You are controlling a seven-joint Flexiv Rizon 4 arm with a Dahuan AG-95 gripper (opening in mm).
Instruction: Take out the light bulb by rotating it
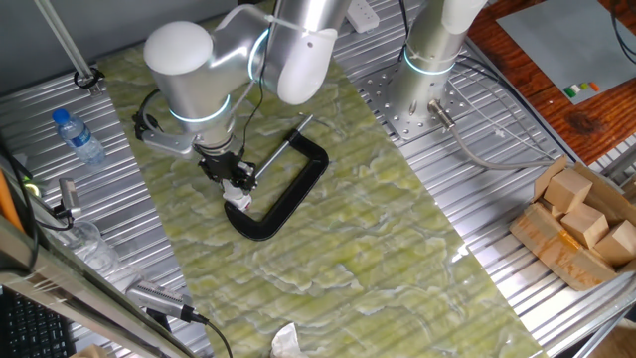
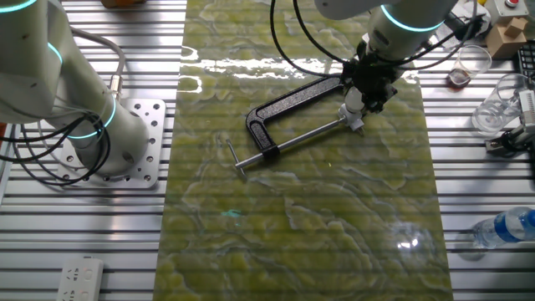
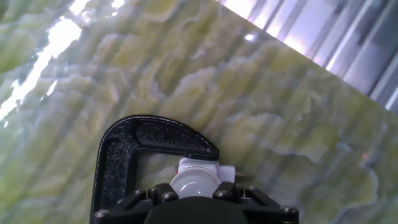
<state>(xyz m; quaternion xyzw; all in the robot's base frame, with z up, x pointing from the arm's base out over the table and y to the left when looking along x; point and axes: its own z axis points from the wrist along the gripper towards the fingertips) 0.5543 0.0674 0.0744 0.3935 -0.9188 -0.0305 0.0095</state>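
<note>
Where fingers point(image 3: 196, 198) close, light bulb point(image 3: 194, 182) half-hidden.

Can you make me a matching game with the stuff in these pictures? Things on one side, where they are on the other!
Things:
1. light bulb
2. black C-clamp
3. water bottle
4. wooden blocks

Places:
A. standing on the metal slats beside the mat
B. between the gripper jaws
C. piled in a cardboard box
D. lying flat on the green mat

Pairs: 1-B, 2-D, 3-A, 4-C
</note>
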